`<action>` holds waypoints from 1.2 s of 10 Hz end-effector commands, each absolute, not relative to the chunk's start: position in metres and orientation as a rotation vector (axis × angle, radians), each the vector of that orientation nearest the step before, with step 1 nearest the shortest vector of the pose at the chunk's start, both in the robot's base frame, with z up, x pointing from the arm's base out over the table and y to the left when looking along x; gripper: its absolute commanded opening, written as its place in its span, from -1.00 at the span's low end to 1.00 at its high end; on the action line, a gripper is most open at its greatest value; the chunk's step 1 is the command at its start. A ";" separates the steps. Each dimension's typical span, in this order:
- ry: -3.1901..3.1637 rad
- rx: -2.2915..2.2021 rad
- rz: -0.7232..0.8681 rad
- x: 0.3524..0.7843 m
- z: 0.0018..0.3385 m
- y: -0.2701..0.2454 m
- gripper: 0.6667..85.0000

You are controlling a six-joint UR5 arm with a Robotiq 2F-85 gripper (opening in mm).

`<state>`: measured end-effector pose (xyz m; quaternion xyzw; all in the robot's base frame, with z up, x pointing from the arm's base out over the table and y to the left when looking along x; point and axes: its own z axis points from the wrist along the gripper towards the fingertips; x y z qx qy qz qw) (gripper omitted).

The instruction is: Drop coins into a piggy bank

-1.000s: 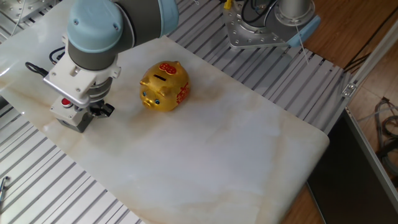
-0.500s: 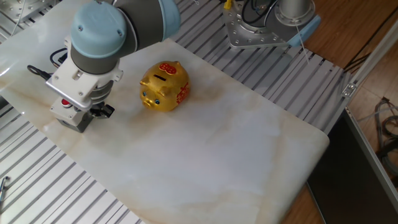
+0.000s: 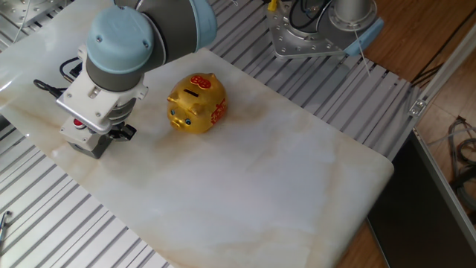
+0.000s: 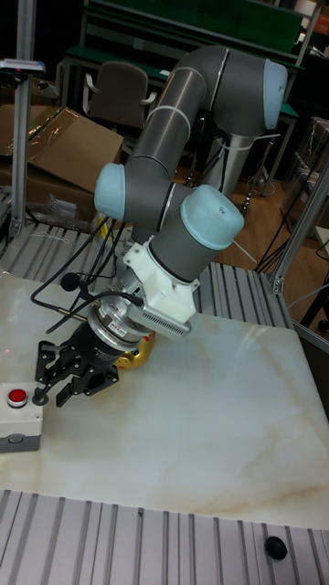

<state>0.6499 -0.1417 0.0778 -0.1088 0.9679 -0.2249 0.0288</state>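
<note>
The piggy bank (image 3: 195, 103) is a shiny gold pig with red patterns and a top slot, standing on the white marble tabletop (image 3: 253, 186). In the tall fixed view only a gold sliver of the piggy bank (image 4: 139, 356) shows behind the arm's wrist. My gripper (image 4: 53, 391) has black fingers pointing down and to the left, low over the table, left of the pig and just above a grey box. In the fixed view the wrist covers most of the gripper (image 3: 119, 132). The fingers hold nothing. No coins are in view.
A grey box (image 3: 83, 138) with a red button (image 4: 15, 396) sits at the table's left edge under the gripper. A black cable (image 3: 44, 82) runs behind it. The arm's metal base (image 3: 305, 37) stands at the far side. Ribbed aluminium rails (image 3: 67, 223) surround the slab.
The arm's wrist has barely moved over the grey box. The piggy bank has not moved.
</note>
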 end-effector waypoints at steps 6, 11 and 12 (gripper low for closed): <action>2.991 -0.331 -0.700 0.649 0.077 -0.146 -0.15; 2.991 -0.331 -0.691 0.649 0.075 -0.145 -0.15; 2.990 -0.331 -0.693 0.649 0.075 -0.146 -0.16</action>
